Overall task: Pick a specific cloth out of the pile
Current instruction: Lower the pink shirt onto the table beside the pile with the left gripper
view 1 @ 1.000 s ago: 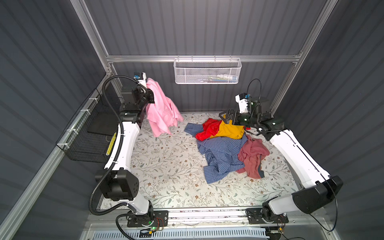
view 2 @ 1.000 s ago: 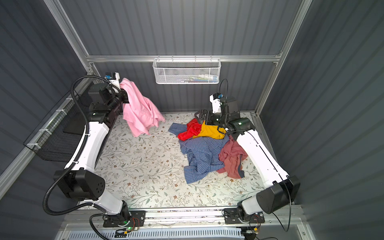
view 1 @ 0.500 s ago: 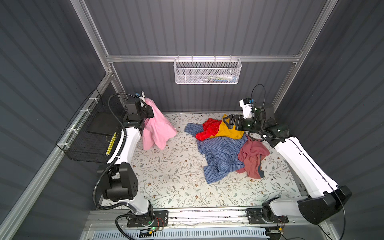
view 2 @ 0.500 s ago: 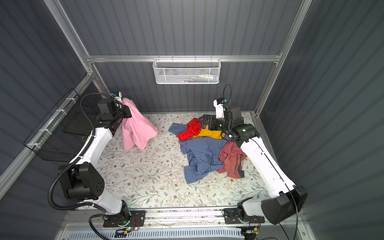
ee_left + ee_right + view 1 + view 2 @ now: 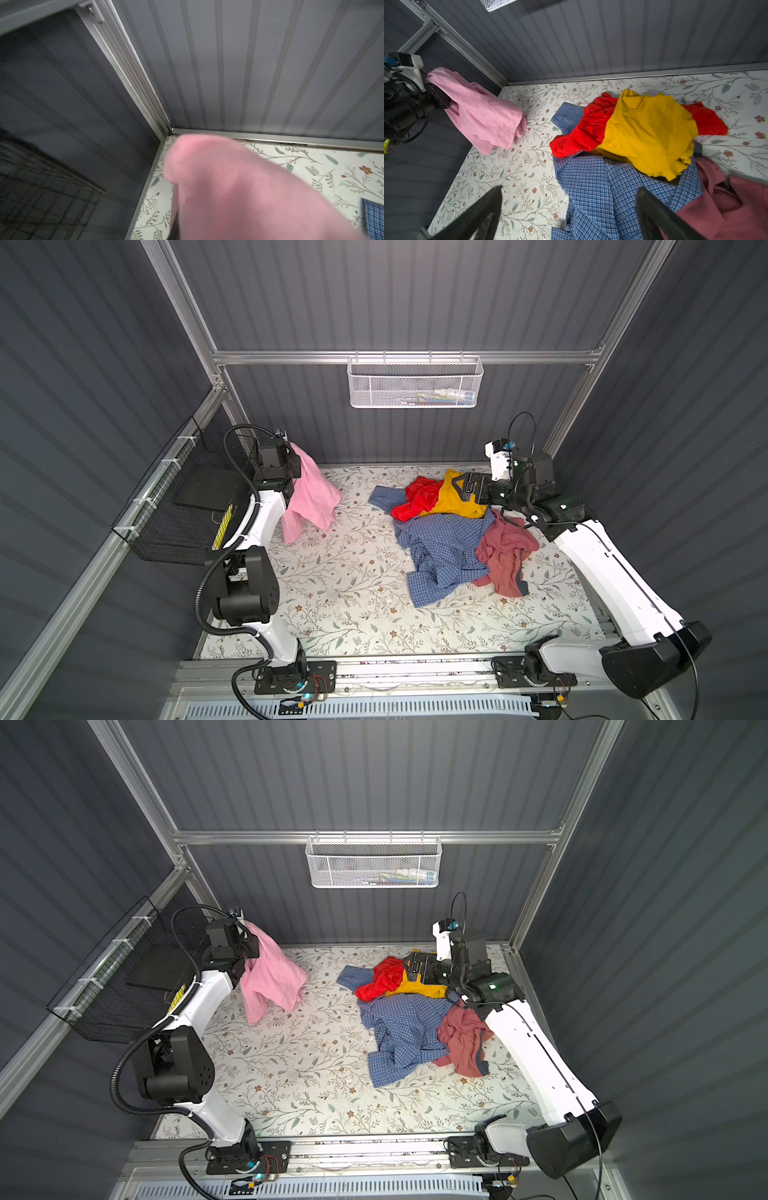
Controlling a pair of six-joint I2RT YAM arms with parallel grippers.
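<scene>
**Pink cloth hangs apart from the pile**

Grey ribbed walls enclose a floral-print tabletop (image 5: 345,580). The left gripper (image 5: 446,102) is clamped on the light pink cotton cloth (image 5: 311,493), which hangs beside a black wire basket (image 5: 174,514) holding a flat black slab (image 5: 208,489). The right gripper (image 5: 467,487) stands spread and empty over the rumpled red, yellow, checked and rose garment pile (image 5: 449,531). The contents of the white mesh wall basket (image 5: 415,385) are too small to name

The floral-patterned table (image 5: 340,593) carries the pile (image 5: 444,547) of rumpled garments toward its right rear.

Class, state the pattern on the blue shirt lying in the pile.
Small blue-and-white checks; the blue shirt shows it best in the right wrist view.
</scene>
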